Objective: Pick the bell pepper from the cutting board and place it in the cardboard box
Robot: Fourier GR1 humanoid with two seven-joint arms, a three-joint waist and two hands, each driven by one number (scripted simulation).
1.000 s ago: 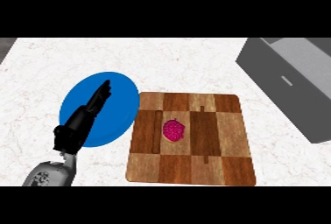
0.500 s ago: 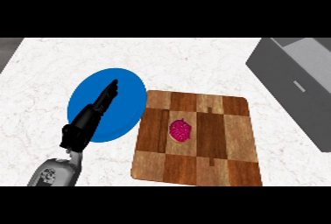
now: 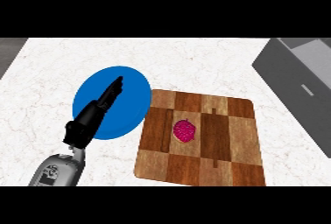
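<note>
The bell pepper [image 3: 185,131], a small magenta-red lump with a rounded top and a narrower lower end, is what you are after, and it lies on the cutting board, a little left of the board's middle, touched by no hand.

Working down from the biggest thing you can see: the white marbled stone counter [image 3: 194,61] fills most of the head view. At the right edge stands the grey, open-topped box [image 3: 304,83], cut off by the frame, well apart from the pepper and beyond the board's right side. Next comes the rectangular wooden cutting board [image 3: 226,144], a checker of light and dark brown blocks with rounded corners, set slightly askew on the counter. Just to its left lies the round blue plate [image 3: 129,94], whose right rim meets or slightly overlaps the board's upper left corner; you cannot tell which from here.

Your left hand [image 3: 96,113] comes in on its grey forearm [image 3: 59,169] from the lower left and shows over the blue plate, its black fingers straight and held together, pointing up and to the right. It holds nothing. Your right hand is nowhere in the view.
</note>
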